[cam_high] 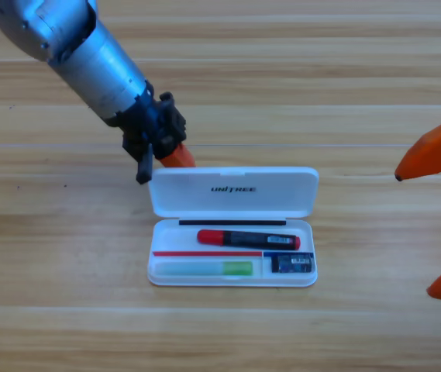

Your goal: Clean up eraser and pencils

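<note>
The white case lies open in the middle of the table, its lid folded back. In its tray, the black pencil with a red cap lies along the back. The pale pencil with a bright green end lies in the front left slot. The small dark eraser sits in the front right slot. My left gripper points down just behind the lid's far left corner, with one orange jaw showing. My right gripper waits at the right edge, open, holding nothing.
The left arm's grey body slants in from the top left corner over the table. The wooden table lies bare around the case.
</note>
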`<move>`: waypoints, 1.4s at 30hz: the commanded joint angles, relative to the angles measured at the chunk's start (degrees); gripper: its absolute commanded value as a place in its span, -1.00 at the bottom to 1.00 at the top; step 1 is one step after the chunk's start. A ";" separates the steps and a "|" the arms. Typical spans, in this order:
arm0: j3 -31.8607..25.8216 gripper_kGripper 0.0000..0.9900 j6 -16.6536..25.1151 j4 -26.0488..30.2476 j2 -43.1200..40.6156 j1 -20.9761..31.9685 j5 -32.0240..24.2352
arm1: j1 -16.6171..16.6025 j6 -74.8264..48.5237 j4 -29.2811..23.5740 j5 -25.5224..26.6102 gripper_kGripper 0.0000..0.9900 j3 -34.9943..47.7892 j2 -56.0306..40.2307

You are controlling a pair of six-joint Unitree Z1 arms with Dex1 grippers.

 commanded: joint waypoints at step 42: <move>17.35 -1.00 4.13 -6.57 -3.09 -8.33 0.73 | -1.18 0.15 -0.68 2.01 0.91 0.76 2.23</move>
